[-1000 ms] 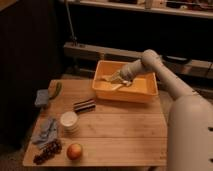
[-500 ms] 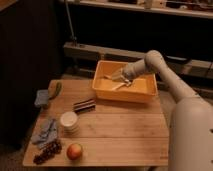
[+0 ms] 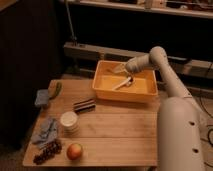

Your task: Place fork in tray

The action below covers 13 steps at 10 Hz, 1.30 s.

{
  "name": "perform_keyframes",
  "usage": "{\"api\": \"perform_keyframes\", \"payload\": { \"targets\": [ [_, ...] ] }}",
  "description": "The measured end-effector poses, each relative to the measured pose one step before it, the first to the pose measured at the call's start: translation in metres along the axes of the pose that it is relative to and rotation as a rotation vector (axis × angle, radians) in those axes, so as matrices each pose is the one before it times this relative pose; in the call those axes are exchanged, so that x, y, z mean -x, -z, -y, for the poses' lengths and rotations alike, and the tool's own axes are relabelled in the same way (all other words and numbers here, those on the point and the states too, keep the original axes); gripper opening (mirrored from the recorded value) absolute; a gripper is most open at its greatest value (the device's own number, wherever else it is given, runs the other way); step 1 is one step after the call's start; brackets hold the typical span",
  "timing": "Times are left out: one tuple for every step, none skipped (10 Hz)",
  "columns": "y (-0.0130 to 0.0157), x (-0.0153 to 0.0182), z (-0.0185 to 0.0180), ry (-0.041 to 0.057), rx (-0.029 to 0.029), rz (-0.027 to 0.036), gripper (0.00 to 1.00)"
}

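Observation:
The yellow-orange tray [image 3: 142, 94] stands at the far right of the wooden table. The whitish fork [image 3: 122, 83] lies slanted on the tray's floor. My gripper [image 3: 119, 69] hangs over the tray's back half, just above the fork and apart from it. It is closed and holds nothing. The arm reaches in from the right.
On the table [image 3: 115, 135] are a dark striped bar [image 3: 84, 105], a white cup [image 3: 69, 121], a blue cloth [image 3: 46, 131], dark grapes [image 3: 47, 151], an apple [image 3: 75, 151], a blue pad [image 3: 42, 97] and a green item [image 3: 58, 89]. My white body [image 3: 180, 135] stands at the table's right edge.
The gripper has risen from low inside the tray and shifted back-right. The fork still lies on the tray floor.

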Motion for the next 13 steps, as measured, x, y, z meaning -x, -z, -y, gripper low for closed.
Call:
{"api": "perform_keyframes", "payload": {
  "targets": [
    [0.00369, 0.00111, 0.00181, 0.01198, -0.00285, -0.01923, 0.1],
    [0.00192, -0.00101, 0.00064, 0.00546, -0.00075, -0.01445, 0.18],
    [0.00237, -0.00049, 0.00073, 0.00526, -0.00191, -0.01549, 0.27],
    [0.00214, -0.00418, 0.00008, 0.00175, -0.00372, -0.03463, 0.39],
    [0.0014, -0.00174, -0.00001, 0.00563, -0.00562, -0.03059, 0.49],
    [0.00037, -0.00336, -0.00084, 0.00098, -0.00252, -0.02475, 0.59],
    [0.00111, -0.00394, -0.00146, -0.00189, -0.00056, -0.02155, 0.68],
    [0.00132, -0.00452, -0.00256, -0.00428, 0.00315, -0.02418, 0.77],
    [0.00163, -0.00371, -0.00306, -0.00649, 0.00509, -0.02168, 0.8],
    [0.00286, -0.00186, -0.00182, -0.00973, 0.00487, -0.00647, 0.8],
    [0.00373, -0.00153, -0.00149, -0.01951, 0.02035, 0.01748, 0.8],
    [0.00128, -0.00021, -0.00203, -0.00716, 0.01582, 0.0075, 0.8],
    [0.00007, 0.00138, -0.00007, -0.00044, 0.00354, 0.00322, 0.8]
  ]
}}
